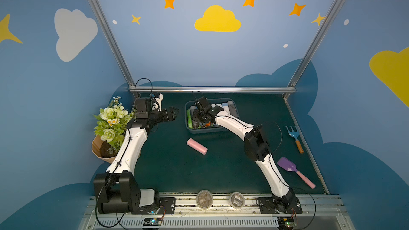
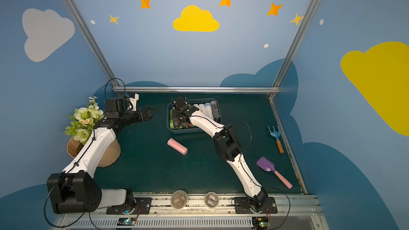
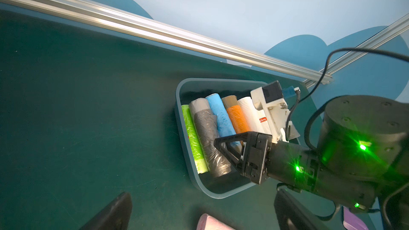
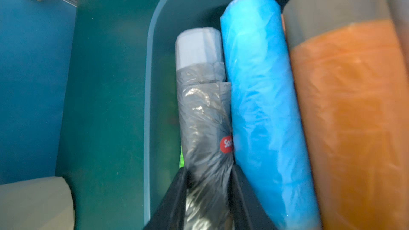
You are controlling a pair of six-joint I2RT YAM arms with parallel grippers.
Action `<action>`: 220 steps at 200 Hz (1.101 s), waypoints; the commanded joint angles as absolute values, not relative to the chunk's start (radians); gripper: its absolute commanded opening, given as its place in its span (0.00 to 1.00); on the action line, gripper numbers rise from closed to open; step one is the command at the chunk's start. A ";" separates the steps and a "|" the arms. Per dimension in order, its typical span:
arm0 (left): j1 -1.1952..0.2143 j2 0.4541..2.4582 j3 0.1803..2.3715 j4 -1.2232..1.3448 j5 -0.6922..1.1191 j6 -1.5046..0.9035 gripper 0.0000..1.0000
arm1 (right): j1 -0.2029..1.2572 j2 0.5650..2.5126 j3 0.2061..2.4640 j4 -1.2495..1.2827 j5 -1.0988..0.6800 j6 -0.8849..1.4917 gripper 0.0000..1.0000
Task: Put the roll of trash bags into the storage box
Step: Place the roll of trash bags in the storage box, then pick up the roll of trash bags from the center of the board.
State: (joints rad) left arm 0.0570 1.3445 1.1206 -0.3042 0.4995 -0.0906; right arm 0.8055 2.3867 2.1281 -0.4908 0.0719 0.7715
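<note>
The right gripper [image 4: 209, 170] is clasping a grey crinkly plastic roll of trash bags [image 4: 203, 107], which is lying inside the shallow blue-grey plastic storage box [image 1: 188, 127] beside at least four other rolls [image 3: 221, 118]. One pink roll [image 1: 197, 146] is lying slantwise on the green table [image 1: 221, 169] just in front of the box, nearer this gripper, I judge. The left gripper [image 1: 174, 114] is hanging wide apart.

The storage box [image 2: 190, 131] sits toward the back of the dark green worktop [image 2: 143, 169], packed with rolls [image 2: 207, 109] lying side by side, and the right claw [image 2: 178, 122] reaches down into its left part, jaws too hidden to read. The left claw [image 2: 152, 113] hangs left of the box with jaws spread around nothing, while a pink roll of trash bags [image 2: 177, 146] lies on the worktop just in front of the box. Potted flowers [image 2: 85, 118] stand at the left edge; a blue hand fork [image 2: 275, 134] and a purple shovel [image 2: 266, 165] lie at the right.
</note>
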 commanded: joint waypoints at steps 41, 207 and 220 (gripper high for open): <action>0.056 1.334 1.113 -0.282 0.472 -0.092 1.00 | 0.784 2.206 1.973 -0.427 0.083 0.695 0.32; -0.287 1.197 0.843 -0.348 0.128 -0.658 0.91 | 0.878 1.627 1.387 -0.346 0.059 0.093 0.31; -0.344 1.184 0.817 -0.357 0.071 -0.742 0.87 | 0.888 1.557 1.286 -0.294 0.045 0.034 0.33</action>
